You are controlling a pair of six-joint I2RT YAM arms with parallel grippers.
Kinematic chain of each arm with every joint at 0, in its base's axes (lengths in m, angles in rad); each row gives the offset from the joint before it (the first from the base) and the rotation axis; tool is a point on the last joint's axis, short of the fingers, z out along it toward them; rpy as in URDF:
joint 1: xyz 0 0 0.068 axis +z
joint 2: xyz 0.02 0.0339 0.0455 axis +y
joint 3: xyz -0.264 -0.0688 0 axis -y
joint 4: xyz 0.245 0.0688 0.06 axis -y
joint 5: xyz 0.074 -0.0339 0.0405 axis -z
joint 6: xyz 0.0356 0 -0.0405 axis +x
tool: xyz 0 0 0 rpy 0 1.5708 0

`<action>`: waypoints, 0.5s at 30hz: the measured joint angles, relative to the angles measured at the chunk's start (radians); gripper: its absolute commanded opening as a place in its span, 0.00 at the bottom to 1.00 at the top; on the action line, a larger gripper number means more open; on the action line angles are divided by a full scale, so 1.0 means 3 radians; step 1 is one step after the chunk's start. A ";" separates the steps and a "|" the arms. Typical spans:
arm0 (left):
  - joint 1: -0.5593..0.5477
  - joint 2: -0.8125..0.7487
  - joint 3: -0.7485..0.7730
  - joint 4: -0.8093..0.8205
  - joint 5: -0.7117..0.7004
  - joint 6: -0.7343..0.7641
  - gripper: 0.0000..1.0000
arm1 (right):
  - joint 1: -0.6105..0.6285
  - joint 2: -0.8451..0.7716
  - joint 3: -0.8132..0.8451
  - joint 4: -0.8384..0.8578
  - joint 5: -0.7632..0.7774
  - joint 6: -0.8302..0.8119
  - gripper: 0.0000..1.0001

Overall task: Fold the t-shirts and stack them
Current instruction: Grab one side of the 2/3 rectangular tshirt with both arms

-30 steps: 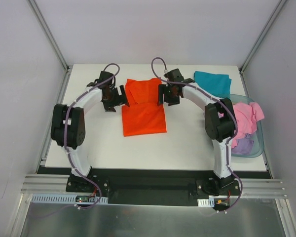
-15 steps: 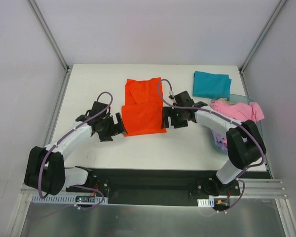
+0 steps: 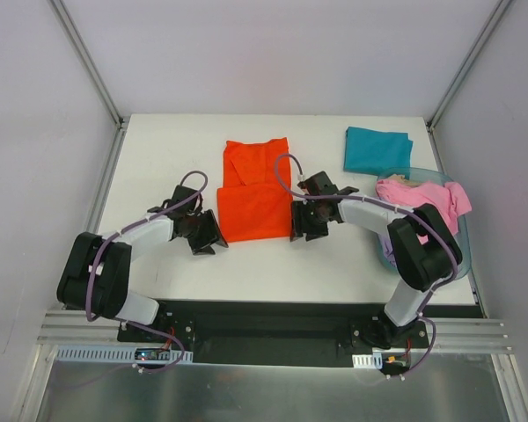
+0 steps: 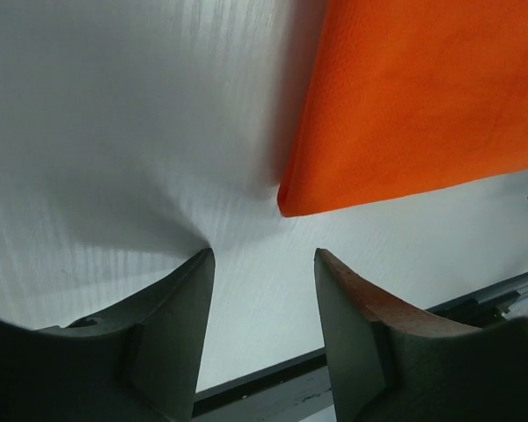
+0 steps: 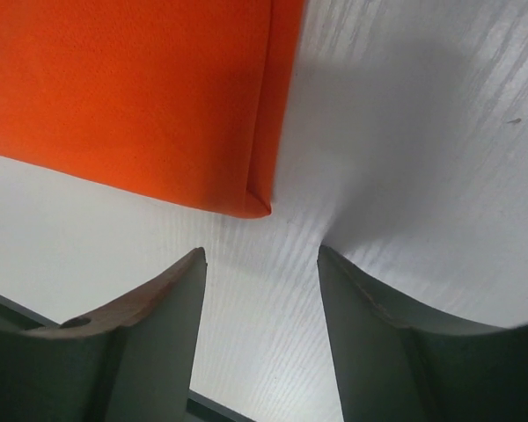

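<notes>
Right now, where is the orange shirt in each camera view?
Top view: orange shirt lies mid-table, folded.
Left wrist: upper right, its near-left corner at centre.
Right wrist: upper left, its near-right corner at centre.
Shared landmark: the white table around the shirt's near edge.

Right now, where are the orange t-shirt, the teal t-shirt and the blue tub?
orange t-shirt (image 3: 257, 192): top view, middle of the cloth.
teal t-shirt (image 3: 377, 149): top view, centre of the folded cloth.
blue tub (image 3: 425, 174): top view, its far rim.
</notes>
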 measured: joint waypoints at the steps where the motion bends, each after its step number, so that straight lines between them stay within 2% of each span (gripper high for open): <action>1: -0.0001 0.0056 0.0029 0.0017 0.0032 -0.0011 0.47 | 0.0000 0.0042 0.0011 -0.0001 -0.0005 0.0006 0.52; 3: -0.0003 0.0156 0.0100 0.0083 0.0057 -0.0027 0.43 | -0.0003 0.0081 0.0062 0.0013 -0.0009 0.0014 0.50; 6: -0.0001 0.0310 0.0195 0.0165 0.0104 -0.0045 0.30 | -0.0003 0.0141 0.0111 0.0028 -0.0025 0.0025 0.46; 7: -0.0001 0.0360 0.0221 0.0188 0.0102 -0.0047 0.24 | -0.0003 0.0156 0.0123 0.0032 -0.0025 0.0031 0.44; 8: 0.0000 0.0415 0.0251 0.0201 0.0114 -0.0047 0.09 | -0.0004 0.0170 0.0135 0.0031 -0.0033 0.0032 0.40; 9: 0.0000 0.0469 0.0280 0.0220 0.0122 -0.0051 0.00 | -0.0004 0.0179 0.0141 0.0037 -0.0036 0.0033 0.37; 15: -0.0001 0.0642 0.0383 0.0280 0.0182 -0.0047 0.00 | -0.0010 0.0252 0.0184 0.0058 -0.0064 0.0039 0.27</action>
